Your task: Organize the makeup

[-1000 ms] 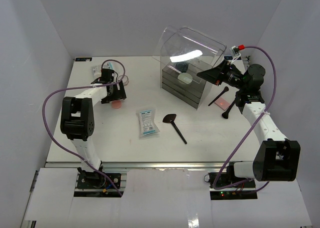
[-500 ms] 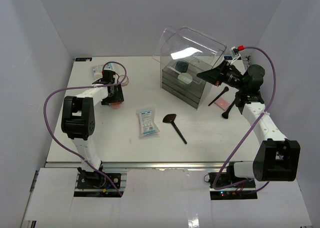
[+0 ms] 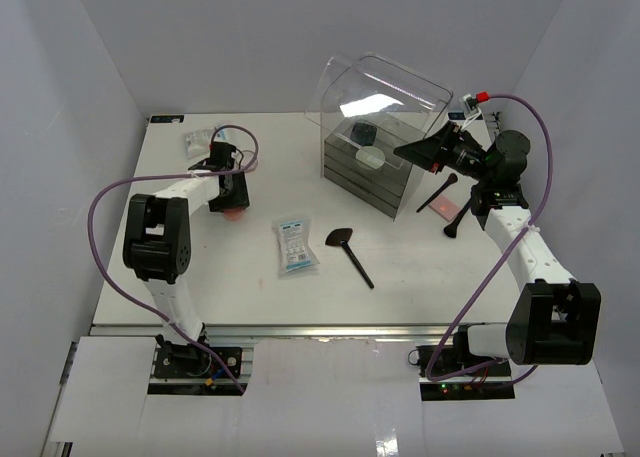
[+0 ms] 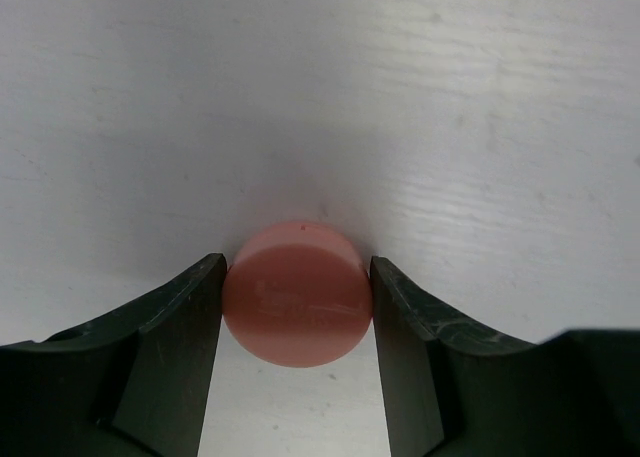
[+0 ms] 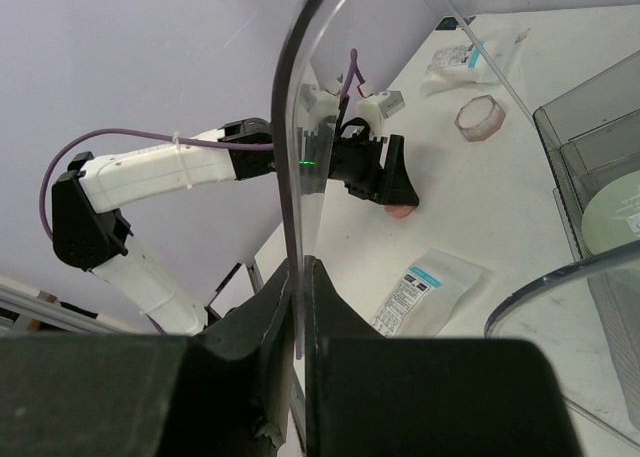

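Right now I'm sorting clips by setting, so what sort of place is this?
Probably a robot test booth: white table boxed in by blank walls, left arm and right arm bolted at its near edge.

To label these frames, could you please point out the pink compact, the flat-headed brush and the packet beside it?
pink compact [image 4: 298,295], left wrist view, middle of its visible face.
flat-headed brush [image 3: 339,238], top external view, its flat head.
packet [image 3: 295,245], top external view, its centre.

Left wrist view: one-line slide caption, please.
Left gripper pinching a round pink compact on the white table.
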### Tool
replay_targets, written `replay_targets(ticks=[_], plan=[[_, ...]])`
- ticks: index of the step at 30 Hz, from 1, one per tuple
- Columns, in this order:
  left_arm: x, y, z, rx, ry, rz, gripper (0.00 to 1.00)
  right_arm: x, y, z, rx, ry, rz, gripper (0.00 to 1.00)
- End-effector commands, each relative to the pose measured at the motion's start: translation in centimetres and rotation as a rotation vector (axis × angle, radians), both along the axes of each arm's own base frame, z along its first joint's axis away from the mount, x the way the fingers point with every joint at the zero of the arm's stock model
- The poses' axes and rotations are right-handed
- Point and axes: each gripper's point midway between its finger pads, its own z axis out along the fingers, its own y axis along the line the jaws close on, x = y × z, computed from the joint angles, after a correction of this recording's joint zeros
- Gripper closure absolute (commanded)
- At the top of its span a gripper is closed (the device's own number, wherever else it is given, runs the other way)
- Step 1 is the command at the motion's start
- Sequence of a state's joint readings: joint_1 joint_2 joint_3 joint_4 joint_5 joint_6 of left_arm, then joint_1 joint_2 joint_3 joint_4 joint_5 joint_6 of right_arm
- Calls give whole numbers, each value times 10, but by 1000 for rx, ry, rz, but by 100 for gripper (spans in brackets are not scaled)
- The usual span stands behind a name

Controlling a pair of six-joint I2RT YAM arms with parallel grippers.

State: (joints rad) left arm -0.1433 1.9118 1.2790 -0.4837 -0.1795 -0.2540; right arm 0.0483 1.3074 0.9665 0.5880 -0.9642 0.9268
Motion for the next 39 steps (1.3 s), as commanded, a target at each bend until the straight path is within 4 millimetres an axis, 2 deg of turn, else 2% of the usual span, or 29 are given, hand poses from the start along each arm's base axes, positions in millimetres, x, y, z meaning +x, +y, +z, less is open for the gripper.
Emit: replay_targets(ticks=[1, 3, 4, 8, 10, 13, 15, 18, 20, 22, 24, 26, 28, 31, 39], plan=[[-9, -45, 66, -238, -124, -102, 73, -17, 3, 27, 2, -131, 25, 92], [-7, -73, 105, -384, -240, -188, 76, -17, 3, 27, 2, -132, 24, 92], [-11, -92, 115, -492, -286, -238, 77, -17, 3, 28, 3, -134, 24, 92], [-26, -134, 167, -758, -501, -368, 82, -16, 2, 28, 4, -132, 21, 92], [-37, -157, 179, -879, -604, -416, 83, -16, 2, 28, 4, -134, 21, 92], [-45, -195, 195, -949, -726, -501, 83, -17, 2, 29, 4, -135, 20, 92], [-47, -215, 198, -982, -764, -531, 83, -17, 2, 30, 3, -137, 21, 92], [-50, -255, 219, -1047, -941, -610, 83, -18, 2, 31, 1, -140, 20, 92], [-50, -272, 233, -1068, -1051, -634, 83, -19, 2, 32, 1, -139, 19, 92], [-60, -292, 252, -1097, -1176, -679, 83, -20, 2, 32, -1, -140, 18, 92], [-57, -309, 259, -1102, -1251, -684, 82, -20, 2, 32, -2, -140, 18, 92], [-52, -327, 255, -1079, -1303, -693, 82, -21, 2, 33, -3, -145, 19, 92], [-51, -340, 259, -1039, -1397, -698, 81, -21, 2, 33, -3, -145, 20, 92], [-53, -353, 280, -998, -1540, -702, 79, -23, 2, 35, -2, -149, 22, 92], [-32, -366, 289, -976, -1594, -639, 77, -22, 2, 34, 0, -148, 25, 92]])
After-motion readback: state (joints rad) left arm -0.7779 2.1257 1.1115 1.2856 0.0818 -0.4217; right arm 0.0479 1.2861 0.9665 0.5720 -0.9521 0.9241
